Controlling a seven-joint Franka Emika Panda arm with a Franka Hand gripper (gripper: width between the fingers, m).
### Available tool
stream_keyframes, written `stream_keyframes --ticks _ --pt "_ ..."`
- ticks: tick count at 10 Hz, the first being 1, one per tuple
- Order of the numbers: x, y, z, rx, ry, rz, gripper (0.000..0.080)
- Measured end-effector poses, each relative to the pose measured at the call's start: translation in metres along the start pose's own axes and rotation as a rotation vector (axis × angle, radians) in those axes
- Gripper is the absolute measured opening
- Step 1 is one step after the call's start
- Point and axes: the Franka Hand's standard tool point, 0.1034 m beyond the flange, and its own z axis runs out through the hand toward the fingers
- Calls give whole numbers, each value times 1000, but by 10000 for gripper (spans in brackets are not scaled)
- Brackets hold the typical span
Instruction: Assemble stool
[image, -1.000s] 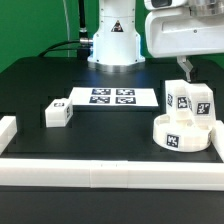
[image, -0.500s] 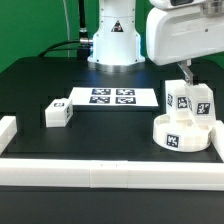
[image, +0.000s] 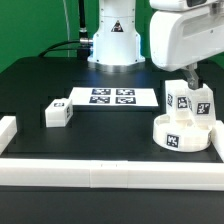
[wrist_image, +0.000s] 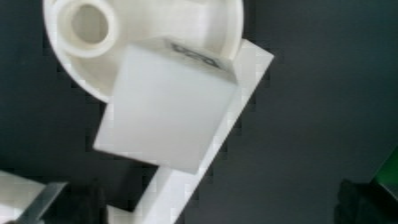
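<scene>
Outside the wrist view, lone leg

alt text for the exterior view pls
A robot's open hand hangs above two white blocky tagged legs at the far edge of a thick round white plastic seat, on the exterior view's right. A third leg lies alone beside the flat white marker board.
</scene>
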Motion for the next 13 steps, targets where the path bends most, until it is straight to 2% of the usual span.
stream_keyframes --ticks 2,3,5,8,10,11,13 --pt "1 4 2 -59 -2 -266 648" --pt "1 6 3 -77 -3 -373 648" --pt "1 8 2 -90 -15 -523 648" --pt "-2 13 2 -98 -38 -772 648" --pt "-6 14 7 -109 -69 -946 648" --pt "-7 14 10 -120 -76 -1010 648" --pt "-9 12 13 -119 -82 -1015 648"
